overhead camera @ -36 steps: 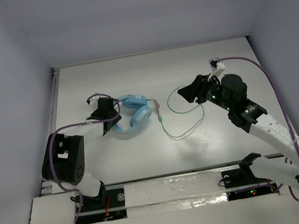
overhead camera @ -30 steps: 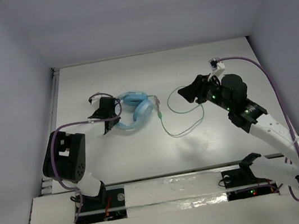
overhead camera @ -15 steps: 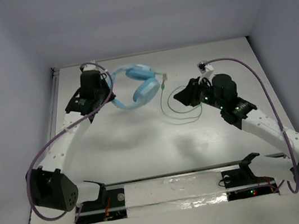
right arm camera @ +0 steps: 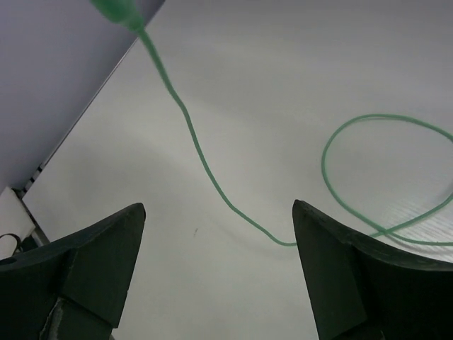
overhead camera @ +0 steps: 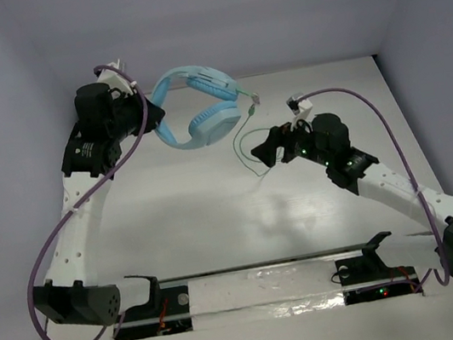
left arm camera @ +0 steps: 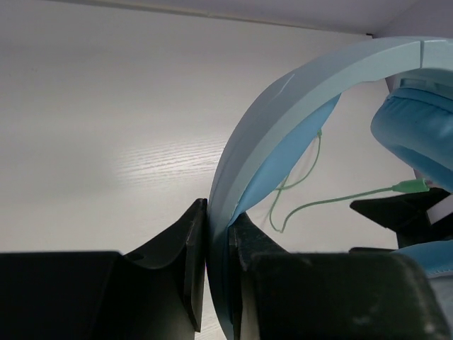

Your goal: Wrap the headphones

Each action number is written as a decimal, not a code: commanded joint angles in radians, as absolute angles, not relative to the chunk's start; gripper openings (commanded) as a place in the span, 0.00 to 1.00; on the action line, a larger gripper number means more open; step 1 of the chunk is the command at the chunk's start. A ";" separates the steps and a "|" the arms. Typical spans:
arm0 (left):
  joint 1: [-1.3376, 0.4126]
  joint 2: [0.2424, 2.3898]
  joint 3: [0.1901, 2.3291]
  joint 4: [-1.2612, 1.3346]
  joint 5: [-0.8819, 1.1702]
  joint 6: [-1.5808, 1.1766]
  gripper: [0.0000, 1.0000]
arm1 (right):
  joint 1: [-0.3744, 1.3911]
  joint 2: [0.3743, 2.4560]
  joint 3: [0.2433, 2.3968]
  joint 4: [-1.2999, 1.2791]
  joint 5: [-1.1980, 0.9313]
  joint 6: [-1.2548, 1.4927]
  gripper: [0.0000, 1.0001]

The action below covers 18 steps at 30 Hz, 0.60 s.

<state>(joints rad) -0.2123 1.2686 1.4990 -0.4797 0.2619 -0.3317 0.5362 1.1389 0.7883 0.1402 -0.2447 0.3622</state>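
Blue headphones [overhead camera: 213, 125]: I see them held in the air above the table [overhead camera: 173, 213], around 11 o'clock in the top view.
Left gripper [left arm camera: 216, 269]: clamped on the headband [left arm camera: 283, 106].
Right gripper [right arm camera: 219, 241]: spread wide, holding nothing, at 4 o'clock from the headphones.
Cord [right arm camera: 205, 163]: green, trailing down and looping on the table under my right gripper.

Headphones [overhead camera: 213, 125]: light blue throughout, the cup padding a shade deeper. Cord [right arm camera: 205, 166]: pale green. Left gripper [left arm camera: 216, 216] and right gripper [right arm camera: 218, 205]: black. Arms [overhead camera: 73, 237]: white links, black joints. Cables [overhead camera: 368, 99]: purple. Table [left arm camera: 106, 127]: white, faint wood-grain streaks. Walls [overhead camera: 270, 8]: plain pale lilac-grey.
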 commanded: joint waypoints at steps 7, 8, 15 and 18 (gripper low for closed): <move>-0.155 1.270 1.629 -0.405 0.471 -0.376 0.00 | 0.538 1.312 0.799 0.373 -0.454 0.374 0.81; -0.155 1.278 1.637 -0.400 0.479 -0.385 0.00 | 0.538 1.313 0.786 0.386 -0.451 0.373 0.81; -0.124 1.308 1.741 -0.377 0.561 -0.434 0.00 | 0.538 1.465 0.810 0.466 -0.423 0.354 0.78; -0.103 1.310 1.762 -0.342 0.624 -0.468 0.00 | 0.538 1.526 0.807 0.535 -0.390 0.350 0.75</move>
<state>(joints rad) -0.1261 1.3281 1.6890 -0.4698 0.5179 -0.3782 0.5365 1.4948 0.7883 0.4088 -0.4034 0.3649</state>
